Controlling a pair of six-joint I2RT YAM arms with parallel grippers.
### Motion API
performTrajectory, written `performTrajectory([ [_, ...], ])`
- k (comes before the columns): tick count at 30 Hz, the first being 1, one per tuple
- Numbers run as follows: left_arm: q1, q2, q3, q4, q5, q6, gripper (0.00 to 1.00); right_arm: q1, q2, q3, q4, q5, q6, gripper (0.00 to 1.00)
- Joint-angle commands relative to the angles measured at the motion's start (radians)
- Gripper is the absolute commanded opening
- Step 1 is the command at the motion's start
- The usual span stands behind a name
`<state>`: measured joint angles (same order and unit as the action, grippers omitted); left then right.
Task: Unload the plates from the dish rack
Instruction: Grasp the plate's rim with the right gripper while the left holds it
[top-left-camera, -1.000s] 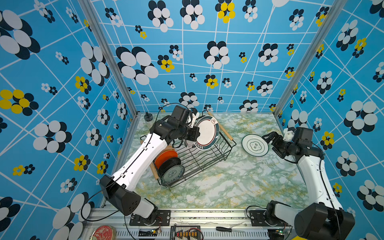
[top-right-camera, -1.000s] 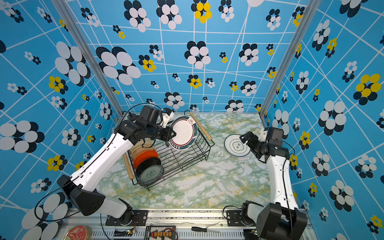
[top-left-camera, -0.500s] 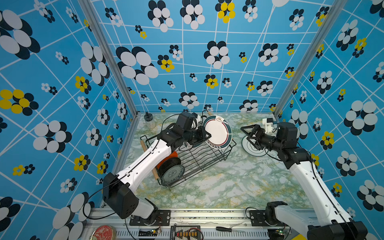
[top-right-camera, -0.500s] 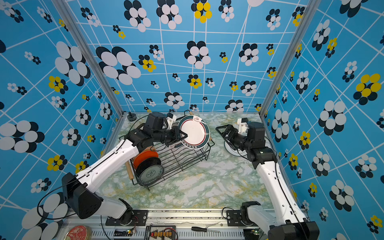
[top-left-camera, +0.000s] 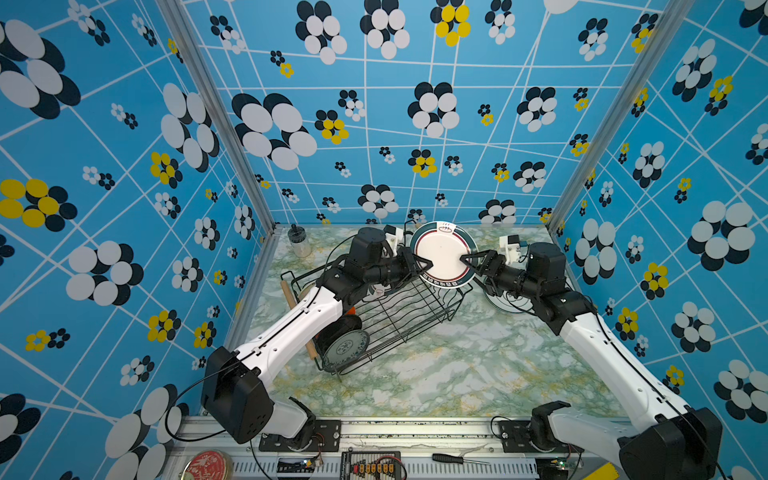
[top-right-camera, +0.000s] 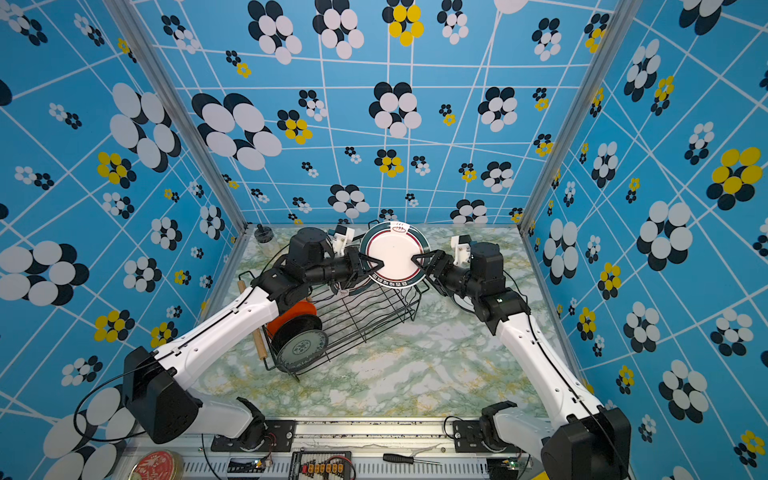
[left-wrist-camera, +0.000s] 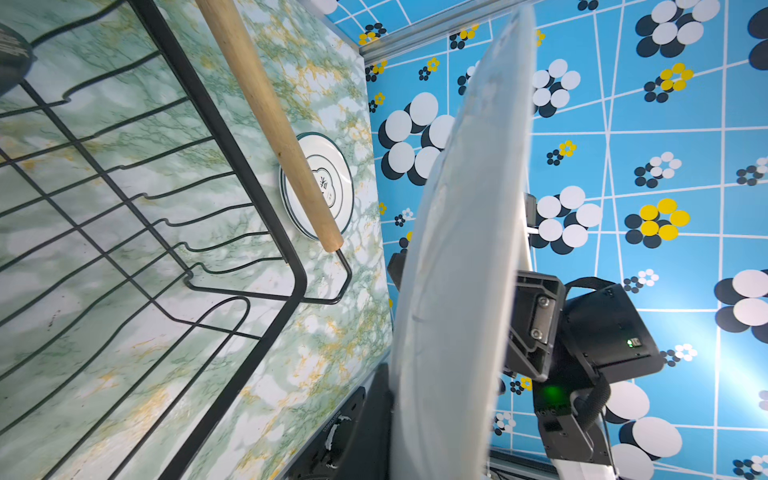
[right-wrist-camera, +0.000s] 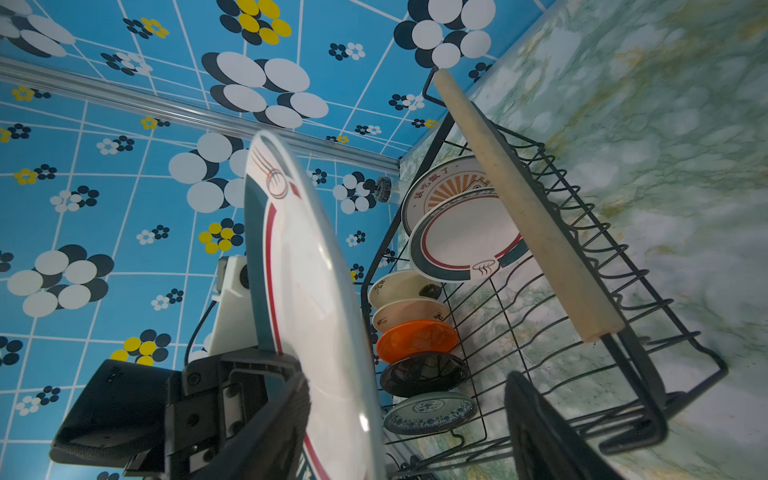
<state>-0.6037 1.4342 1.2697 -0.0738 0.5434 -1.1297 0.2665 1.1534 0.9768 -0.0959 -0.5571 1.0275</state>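
Left fingers (top-left-camera: 420, 262) pinch plate (top-left-camera: 442, 249) rim, right fingers (top-left-camera: 471, 261) spread astride opposite rim; early left release could drop it on dish rack (top-left-camera: 415, 311).

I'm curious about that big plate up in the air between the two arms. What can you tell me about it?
The plate is round, glossy white and ceramic-looking, with a dark teal rim, a thin red ring and print on the rim. It is held tilted in the air above the rack's end, face toward the top cameras. The left gripper pinches its rim. The right gripper straddles the opposite rim, jaws not yet closed.
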Motion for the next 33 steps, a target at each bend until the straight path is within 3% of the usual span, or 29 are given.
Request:
performTrajectory([
  [1, -0.01, 0.005, -0.005, 0.113, 0.038, -0.028, 0.0, 0.006, -0.002, -0.02, 0.093, -0.022, 0.04, 0.63],
  [12, -0.021, 0.046, -0.005, 0.132, 0.041, -0.036, 0.02, 0.008, 0.014, -0.067, 0.232, -0.071, 0.13, 0.36],
  [20, -0.027, 0.077, -0.001, 0.149, 0.046, -0.038, 0.1, 0.008, 0.006, -0.079, 0.263, -0.088, 0.149, 0.18],
  [22, -0.028, 0.078, -0.002, 0.15, 0.047, -0.035, 0.13, 0.008, 0.008, -0.084, 0.276, -0.092, 0.154, 0.07],
  [24, -0.03, 0.079, -0.003, 0.152, 0.049, -0.032, 0.17, 0.008, 0.008, -0.085, 0.28, -0.092, 0.16, 0.0],
  [26, -0.03, 0.077, -0.006, 0.147, 0.043, -0.029, 0.23, 0.008, 0.007, -0.091, 0.295, -0.091, 0.171, 0.0],
  [30, -0.014, 0.079, 0.016, 0.101, 0.073, 0.017, 0.46, 0.008, 0.0, -0.089, 0.299, -0.092, 0.171, 0.0],
  [33, -0.004, 0.063, 0.023, 0.076, 0.087, 0.058, 0.55, 0.006, -0.012, -0.073, 0.271, -0.086, 0.147, 0.0],
])
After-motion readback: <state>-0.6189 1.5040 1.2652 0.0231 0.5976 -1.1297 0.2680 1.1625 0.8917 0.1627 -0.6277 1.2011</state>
